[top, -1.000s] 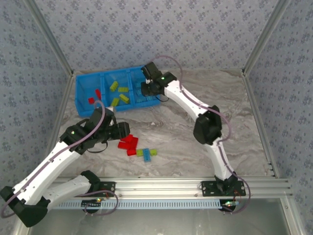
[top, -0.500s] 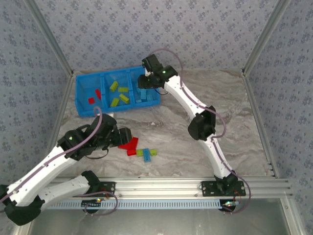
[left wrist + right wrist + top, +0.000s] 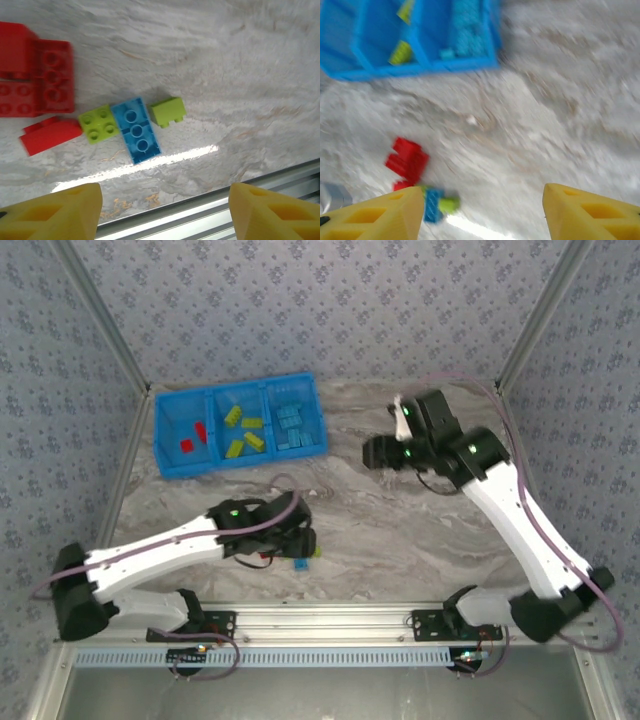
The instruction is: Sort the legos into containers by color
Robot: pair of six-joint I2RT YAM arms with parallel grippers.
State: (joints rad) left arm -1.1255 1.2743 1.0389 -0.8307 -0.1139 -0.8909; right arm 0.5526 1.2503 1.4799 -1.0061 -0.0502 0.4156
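Left fingers point(image 3: 60, 212) are standing wide apart with nothing between them, so the left gripper point(image 3: 162, 210) is hanging empty over the loose bricks. Under its gap a light blue brick point(image 3: 136, 131) is lying flat, hollow underside up. A studded green brick point(image 3: 98, 124) is touching one long side of it, and a second green brick point(image 3: 167, 111), tipped on its side, is sitting just beside the other. Red bricks point(image 3: 37, 80) are bunching on the tray side of this cluster. The whole cluster is lying well apart from the tray point(image 3: 240, 392), on its near side.

Right fingers point(image 3: 580, 212) are likewise standing apart and empty. The right gripper point(image 3: 375, 452) is hovering off the tray's right end, clear of it.

In the tray, the left compartment point(image 3: 172, 425) is holding red, the middle compartment point(image 3: 222, 400) green, the right compartment point(image 3: 312, 415) light blue.

I am judging the step in hand to be a pick of the light blue brick, bound for the right compartment. As the jaws are lined up now, closing would likely sweep both green neighbours in. I am planning to turn the wrist so the fingers are meeting the brick's short ends — or to lift the tipped green one first — and then descend straight down.
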